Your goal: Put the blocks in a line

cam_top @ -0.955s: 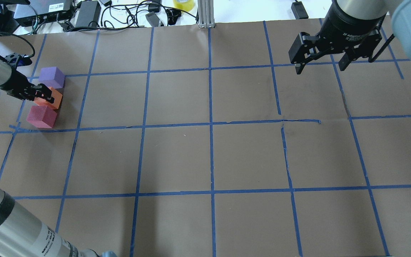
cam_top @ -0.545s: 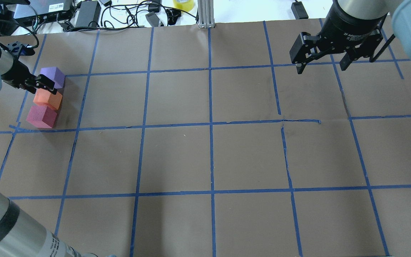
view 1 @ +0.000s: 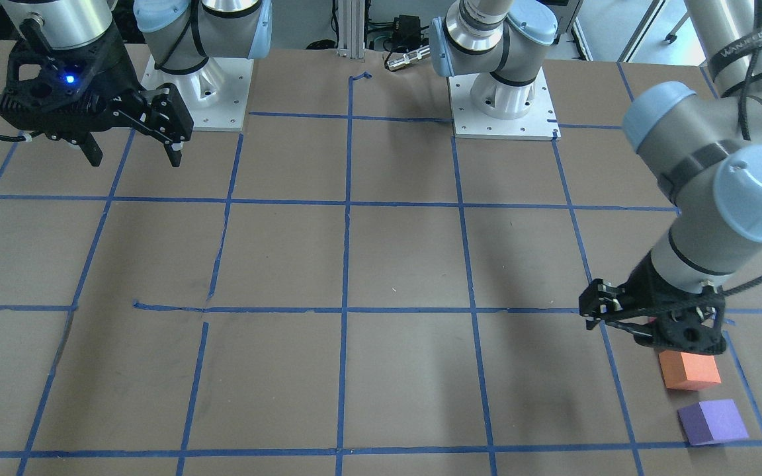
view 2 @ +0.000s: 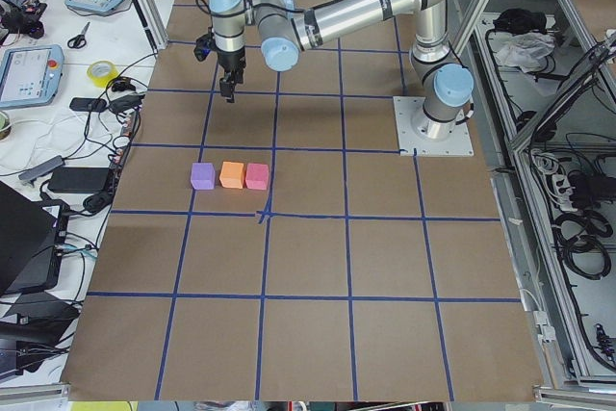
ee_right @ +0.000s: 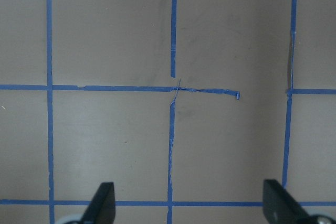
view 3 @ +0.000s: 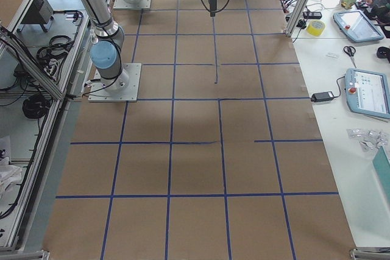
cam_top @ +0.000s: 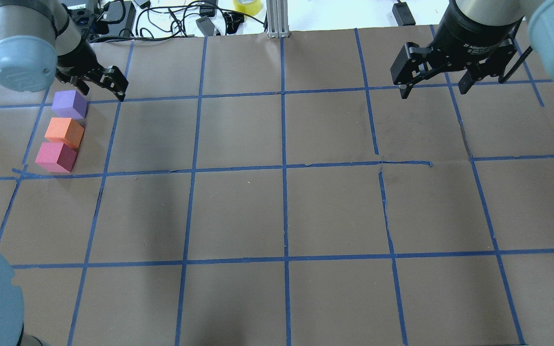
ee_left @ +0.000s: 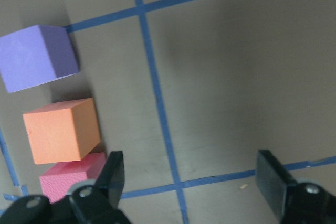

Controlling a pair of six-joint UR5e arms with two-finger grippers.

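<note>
Three foam blocks stand in a tight row at the table's left: purple [cam_top: 69, 104], orange [cam_top: 64, 132], red-pink [cam_top: 56, 156]. They show as a row in the exterior left view too: purple [view 2: 202, 175], orange [view 2: 231, 174], red-pink [view 2: 257, 176]. My left gripper [cam_top: 104, 93] is open and empty, raised above the table just beyond and to the right of the purple block. Its wrist view shows the purple [ee_left: 37, 56], orange [ee_left: 60, 129] and red-pink [ee_left: 73, 177] blocks to the left of the open fingers [ee_left: 113, 174]. My right gripper [cam_top: 433, 90] hangs open and empty at the far right.
Blue tape lines [cam_top: 284, 168] divide the brown table into squares. Cables, power bricks and a yellow tape roll [cam_top: 247, 6] lie beyond the far edge. A metal post [cam_top: 277, 19] stands at the far middle edge.
My left gripper has come off the orange block, risen, and moved toward the far side and to the right. The blocks stay in place. The right arm has not moved.
</note>
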